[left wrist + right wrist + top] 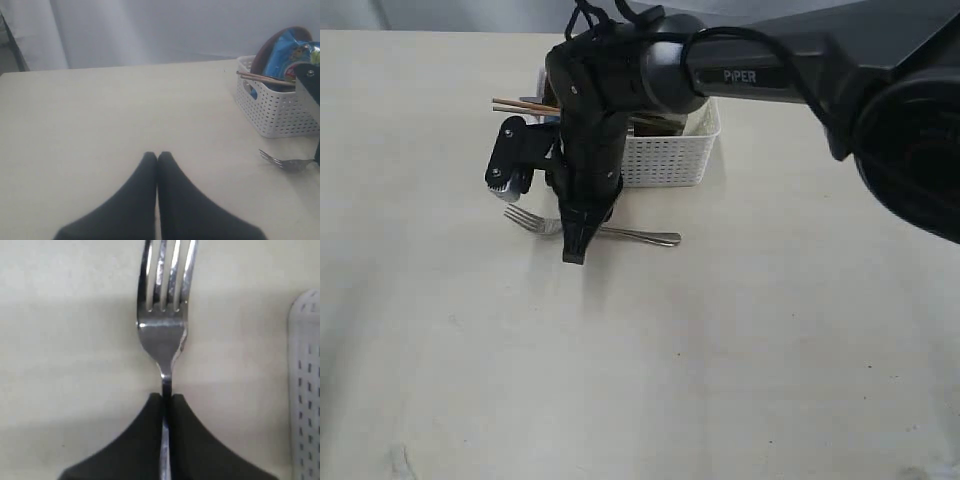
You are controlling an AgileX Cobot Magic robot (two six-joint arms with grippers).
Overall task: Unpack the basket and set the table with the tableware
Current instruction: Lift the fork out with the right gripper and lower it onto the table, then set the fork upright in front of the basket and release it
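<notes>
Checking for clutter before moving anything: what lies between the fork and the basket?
Nothing. In the left wrist view, only bare table separates the fork from the basket.

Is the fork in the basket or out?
Out: the fork lies on the table beside the basket, pinched by the right end effector.

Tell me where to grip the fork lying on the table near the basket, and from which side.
Grip the fork at its slim neck, just behind the tines, coming straight down from above. It lies flat on the table, so only its narrow edges offer a pinch. The right gripper is shut there now.
</notes>
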